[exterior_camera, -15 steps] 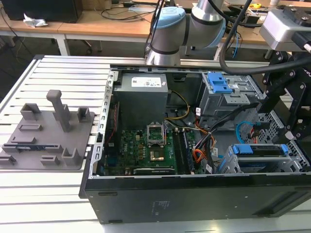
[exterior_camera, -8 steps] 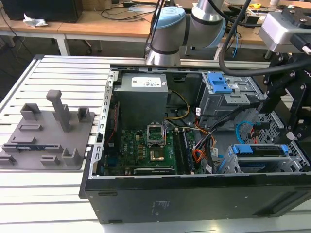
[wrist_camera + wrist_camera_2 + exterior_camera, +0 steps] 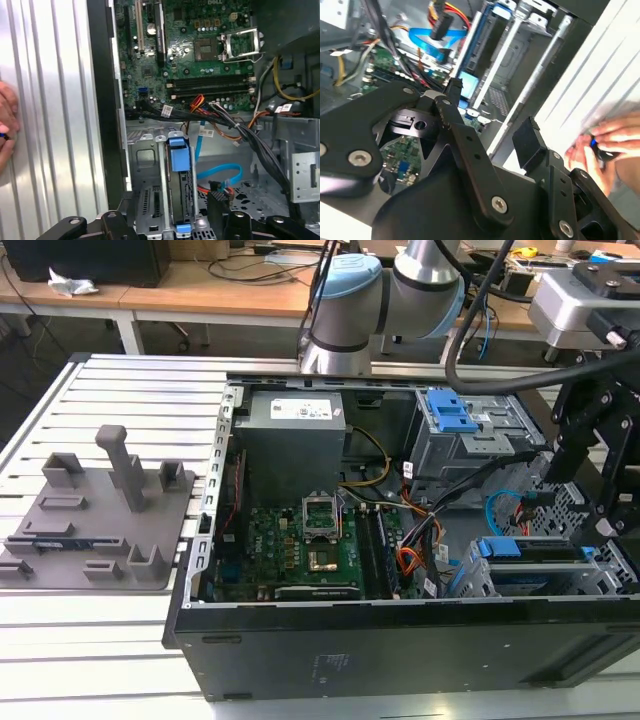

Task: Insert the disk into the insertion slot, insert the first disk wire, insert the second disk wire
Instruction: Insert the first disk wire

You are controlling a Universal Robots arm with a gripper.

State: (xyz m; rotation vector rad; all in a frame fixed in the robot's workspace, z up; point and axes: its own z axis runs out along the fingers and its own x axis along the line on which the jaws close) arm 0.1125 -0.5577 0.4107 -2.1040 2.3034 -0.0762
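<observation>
We logged the disk (image 3: 179,186) as seated in the insertion slot (image 3: 144,196) with its blue carrier tab showing. So we judged the insert step done and the first disk wire as the step in hand. The slot sat in the corner of the computer case (image 3: 300,640) toward the edge of the tabletop (image 3: 60,660) nearest the exterior camera, on the exterior view's right.

The claw (image 3: 172,205) hung open and empty over the disk, one finger to each side of the carrier, with no contact that we could see. A blue cable (image 3: 220,175) looped just beside the slot, its dark plug near one finger. We couldn't tell whether it was plugged in.

Our judgement: the move called for shifting off the disk, a narrow pinch on the plug, then lining it up with the disk's port. The bundled black wires (image 3: 250,140) nearby looked like a snag risk. A hand (image 3: 605,145) rested on the tabletop beside the case.
</observation>
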